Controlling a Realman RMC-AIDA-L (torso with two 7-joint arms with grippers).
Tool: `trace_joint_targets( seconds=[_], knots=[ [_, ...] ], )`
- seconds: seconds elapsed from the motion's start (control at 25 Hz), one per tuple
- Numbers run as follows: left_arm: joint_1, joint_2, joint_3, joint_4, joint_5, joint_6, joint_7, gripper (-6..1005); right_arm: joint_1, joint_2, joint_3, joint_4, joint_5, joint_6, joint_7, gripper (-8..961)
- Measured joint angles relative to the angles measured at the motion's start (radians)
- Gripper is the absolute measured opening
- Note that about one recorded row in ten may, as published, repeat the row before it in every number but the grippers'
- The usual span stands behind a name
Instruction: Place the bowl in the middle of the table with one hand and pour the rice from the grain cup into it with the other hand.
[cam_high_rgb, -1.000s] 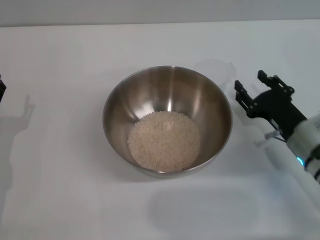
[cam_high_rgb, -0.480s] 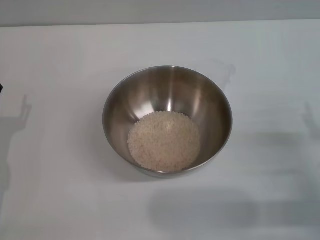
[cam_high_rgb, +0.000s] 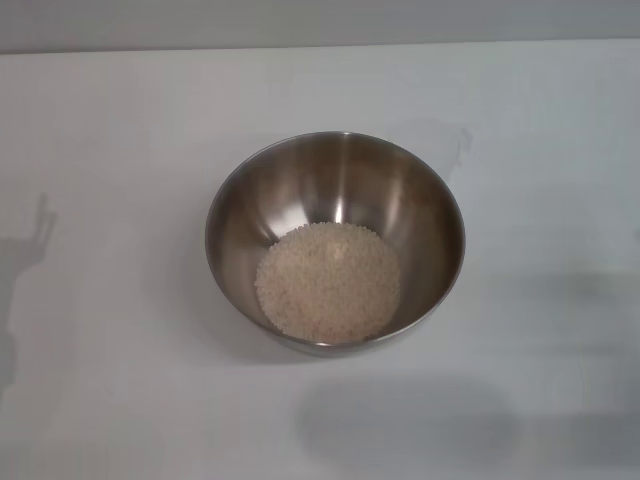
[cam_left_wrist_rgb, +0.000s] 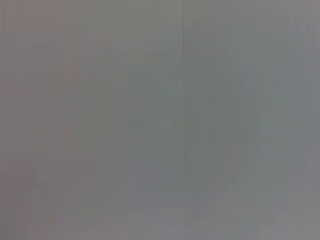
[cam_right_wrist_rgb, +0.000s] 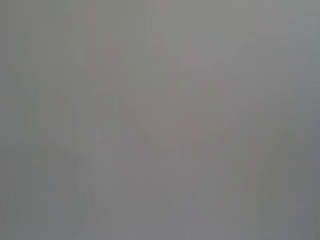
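One bowl (cam_high_rgb: 335, 243) stands upright near the middle of the table (cam_high_rgb: 120, 400), in the head view, with the rice (cam_high_rgb: 328, 282) heaped loosely in its bottom, toward the near side. Neither pincer shows in any view, so whether either is released or clenched cannot be told; both wrist views give only a blank grey field. Where the grain cup is cannot be told either. Judging by how things lie, both steps look done. The steel bowl is probably stiff, smooth and slippery, heavier with its load; its rim seems the surest place to grip. Beyond the bowl, the white table runs on to its far edge.
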Motion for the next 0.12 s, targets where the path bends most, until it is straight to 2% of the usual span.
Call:
trace_joint_targets(
  seconds=[0.12],
  knots=[
    [-0.001, 0.0, -0.002, 0.005, 0.0, -0.004, -0.002, 832, 0.002, 0.001, -0.008, 0.0, -0.001, 0.003, -0.072, 828]
  ],
)
